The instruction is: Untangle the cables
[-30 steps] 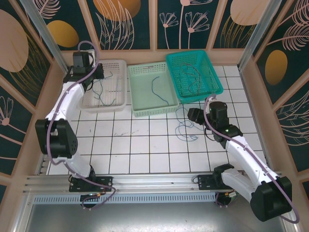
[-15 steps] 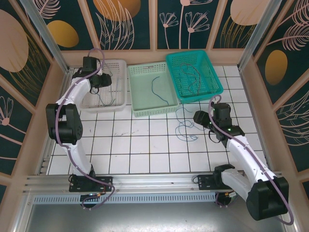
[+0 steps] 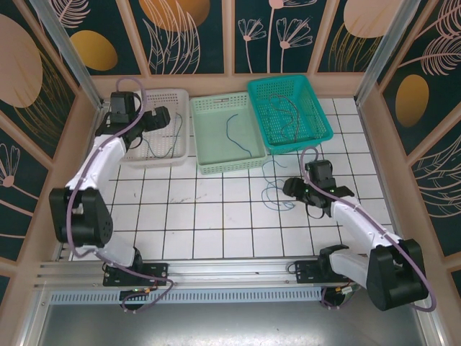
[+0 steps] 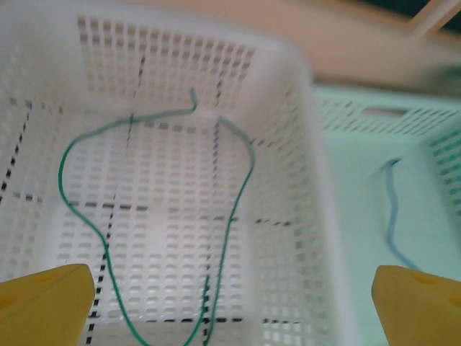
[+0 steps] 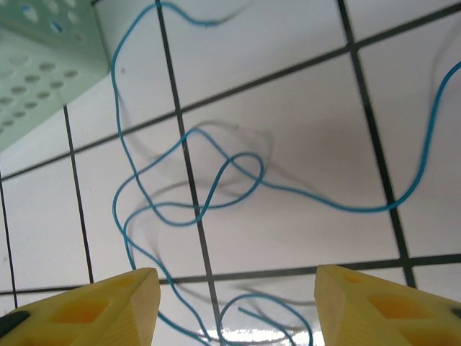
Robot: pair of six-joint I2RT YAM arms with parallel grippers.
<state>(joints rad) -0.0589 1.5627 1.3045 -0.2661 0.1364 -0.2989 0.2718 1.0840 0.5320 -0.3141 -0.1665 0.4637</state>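
Note:
A thin green cable lies looped in the white basket. My left gripper hangs over it, open and holding nothing, and sits at that basket's far side. A short blue cable rests in the pale green basket. Several dark and green cables lie in the teal basket. A curly blue cable is spread on the white tiles. My right gripper is open just above its loops, and stands to their right.
The three baskets stand side by side along the back of the tiled table. The pale green basket's corner is close to the blue cable's far end. Wooden walls bound the table left and right.
My left gripper has gone from shut to wide open and shifted a little toward the table's front over the white basket. My right arm has drawn nearer and lower over the blue cable on the tiles.

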